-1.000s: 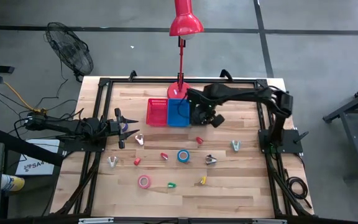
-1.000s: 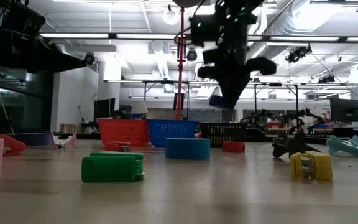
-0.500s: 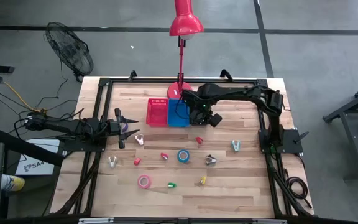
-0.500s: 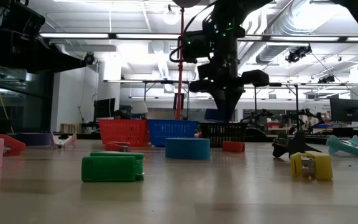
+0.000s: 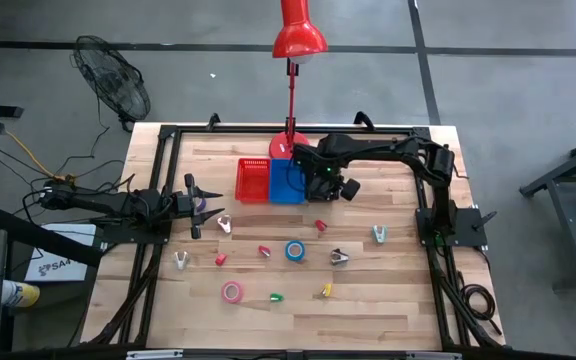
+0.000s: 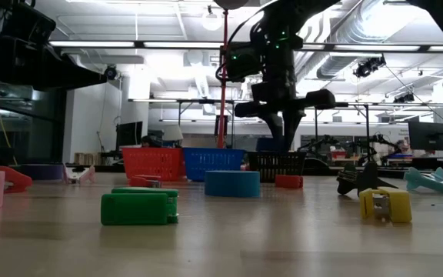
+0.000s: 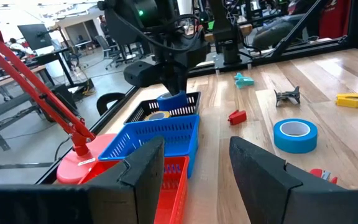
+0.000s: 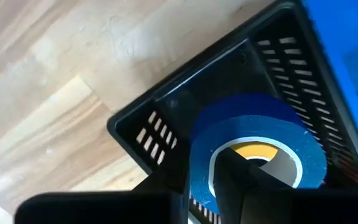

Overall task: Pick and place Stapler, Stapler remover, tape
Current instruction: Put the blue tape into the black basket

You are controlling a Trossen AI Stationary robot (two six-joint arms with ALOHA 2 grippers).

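Note:
My right gripper (image 5: 320,186) points down over a black bin (image 8: 143,124), which stands right of the blue bin (image 5: 288,182), and is shut on a blue tape roll (image 8: 253,118). In the left wrist view the roll (image 7: 171,98) sits about level with the bin's rim. Something yellow (image 8: 253,151) lies in the bin below it. Another blue tape roll (image 5: 295,250) and a pink one (image 5: 232,292) lie flat on the table. Small staplers (image 5: 321,226) and staple removers (image 5: 379,234) lie around them. My left gripper (image 7: 196,149) waits open at the table's left. My right gripper holds the blue roll by its ring wall (image 8: 199,158), with one finger (image 8: 232,180) inside the open centre and the other outside. The fingers come from above, pointing down. The roll hangs tilted in the black bin's opening; I cannot tell whether it touches the bottom.
A red bin (image 5: 253,180) stands left of the blue one. The red lamp's base (image 5: 284,148) and pole rise just behind the bins. Green (image 5: 276,297) and yellow (image 5: 326,290) staplers lie near the front. Bare wood shows at the table's near edge.
My right gripper has gone down and a little toward the table's left and far edge, rolling its wrist, and has carried the blue roll down to the black bin's opening. It stays shut on the roll.

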